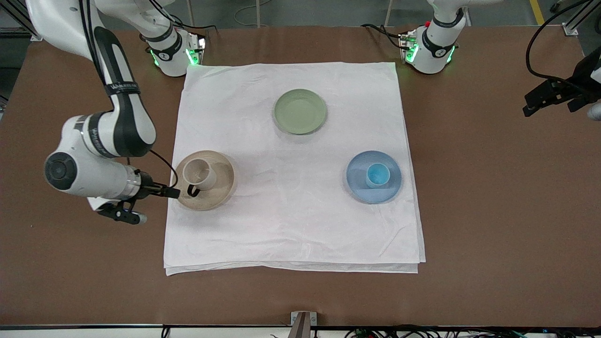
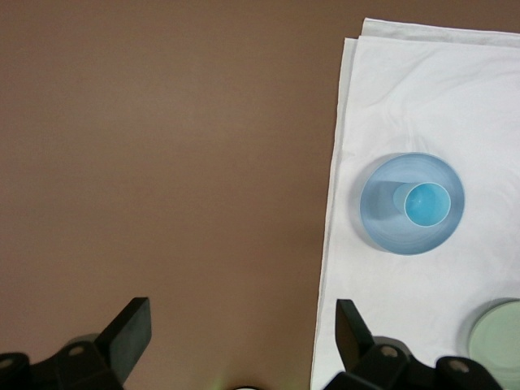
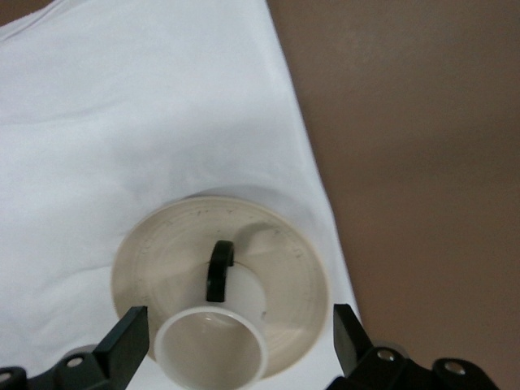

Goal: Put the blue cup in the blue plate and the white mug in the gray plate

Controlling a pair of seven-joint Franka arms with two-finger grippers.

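Observation:
The blue cup (image 1: 378, 175) stands upright in the blue plate (image 1: 358, 188) on the white cloth, toward the left arm's end; both show in the left wrist view, the cup (image 2: 426, 203) on the plate (image 2: 380, 221). The white mug (image 1: 199, 172) stands in the gray plate (image 1: 221, 190), its black handle (image 1: 192, 191) toward the front camera. My right gripper (image 1: 150, 203) is open over the mug (image 3: 211, 351) and gray plate (image 3: 294, 268), touching neither. My left gripper (image 1: 547, 101) is open and empty over bare table (image 2: 244, 318), clear of the blue plate.
A pale green plate (image 1: 300, 111) lies empty on the white cloth (image 1: 291, 225), farther from the front camera than the other two plates; its edge shows in the left wrist view (image 2: 500, 341). Brown table surrounds the cloth.

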